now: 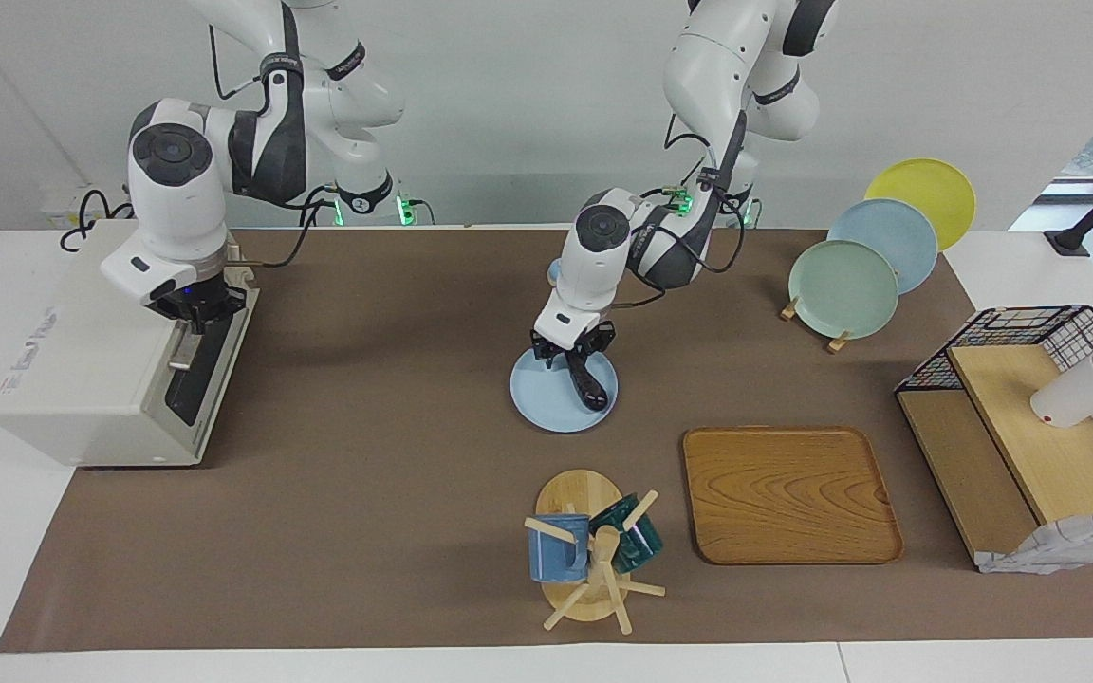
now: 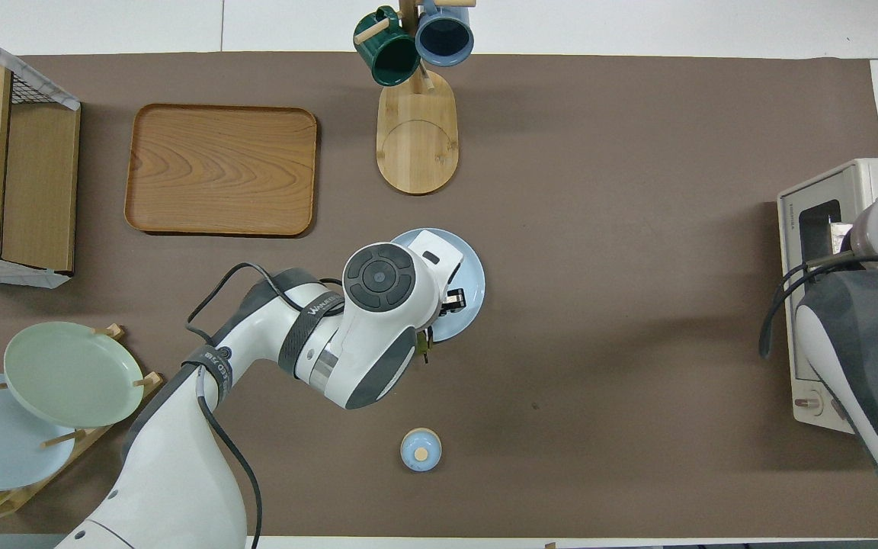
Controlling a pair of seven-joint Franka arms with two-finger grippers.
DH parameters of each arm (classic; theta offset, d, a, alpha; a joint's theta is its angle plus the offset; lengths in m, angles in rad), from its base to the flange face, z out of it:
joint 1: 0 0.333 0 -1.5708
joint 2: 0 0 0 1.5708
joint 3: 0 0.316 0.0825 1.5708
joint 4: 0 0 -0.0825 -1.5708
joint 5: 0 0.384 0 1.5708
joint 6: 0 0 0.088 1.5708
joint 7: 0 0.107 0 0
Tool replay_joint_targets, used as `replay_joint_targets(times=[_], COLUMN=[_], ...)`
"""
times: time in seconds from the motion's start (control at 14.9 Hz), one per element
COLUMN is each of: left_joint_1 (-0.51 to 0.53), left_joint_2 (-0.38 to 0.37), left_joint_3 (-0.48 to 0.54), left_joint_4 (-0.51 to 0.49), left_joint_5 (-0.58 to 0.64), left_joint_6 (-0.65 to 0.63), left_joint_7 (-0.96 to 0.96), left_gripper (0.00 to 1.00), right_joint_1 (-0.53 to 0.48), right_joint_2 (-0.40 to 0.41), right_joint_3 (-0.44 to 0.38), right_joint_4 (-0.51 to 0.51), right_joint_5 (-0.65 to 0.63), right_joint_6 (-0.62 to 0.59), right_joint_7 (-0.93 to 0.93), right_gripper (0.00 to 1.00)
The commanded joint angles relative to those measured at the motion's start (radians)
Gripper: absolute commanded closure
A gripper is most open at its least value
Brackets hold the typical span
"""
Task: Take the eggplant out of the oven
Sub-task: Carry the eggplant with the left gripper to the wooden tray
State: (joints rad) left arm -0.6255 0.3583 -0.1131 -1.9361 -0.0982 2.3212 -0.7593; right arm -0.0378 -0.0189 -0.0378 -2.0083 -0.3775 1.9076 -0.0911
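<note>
Two arms work at the brown table [image 1: 366,427]. At the edge by the right arm's end stands the oven [image 1: 82,360]; the right gripper [image 1: 194,321] is down at its silver handle [image 1: 182,353] with fingertips closed, though whether they clasp the bar is unclear. Near the table's middle lies a pale blue plate [image 1: 542,398], and the eggplant [image 1: 589,387] rests on it, already out of the oven. The left gripper [image 1: 570,353] is low over its stem end; whether it grips cannot be told. The step in hand is probably picking up the eggplant: close the left gripper on it, then lift straight up so it does not roll.
</note>
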Motion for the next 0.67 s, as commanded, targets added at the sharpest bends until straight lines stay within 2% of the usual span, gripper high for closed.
replay_joint_targets(times=[0.0, 0.2, 0.4, 0.54, 0.6], left_joint_1=[-0.016, 0.010, 0.078, 0.179, 0.237], left_joint_2=[-0.016, -0.051, -0.113, -0.099, -0.079], left_joint_3=[0.018, 0.030, 0.053, 0.052, 0.052], left_joint_4=[-0.024, -0.017, 0.072, 0.194, 0.248], left_joint_5=[0.021, 0.021, 0.021, 0.020, 0.015], left_joint_6=[0.024, -0.002, -0.156, -0.282, -0.327], left_joint_7=[-0.028, -0.017, 0.033, 0.134, 0.193], left_gripper=[1.00, 1.00, 1.00, 1.00, 1.00], right_joint_1=[-0.034, -0.031, -0.017, -0.014, -0.017], right_joint_2=[0.077, 0.068, 0.069, 0.074, 0.073], right_joint_3=[-0.013, -0.007, 0.001, 0.001, 0.001], right_joint_4=[0.194, 0.337, 0.485, 0.516, 0.514], right_joint_5=[0.139, 0.236, 0.331, 0.333, 0.336], right_joint_6=[-0.173, -0.316, -0.454, -0.505, -0.516], right_joint_7=[-0.044, -0.044, -0.036, -0.036, -0.038], right_gripper=[0.86, 0.71, 0.57, 0.34, 0.08])
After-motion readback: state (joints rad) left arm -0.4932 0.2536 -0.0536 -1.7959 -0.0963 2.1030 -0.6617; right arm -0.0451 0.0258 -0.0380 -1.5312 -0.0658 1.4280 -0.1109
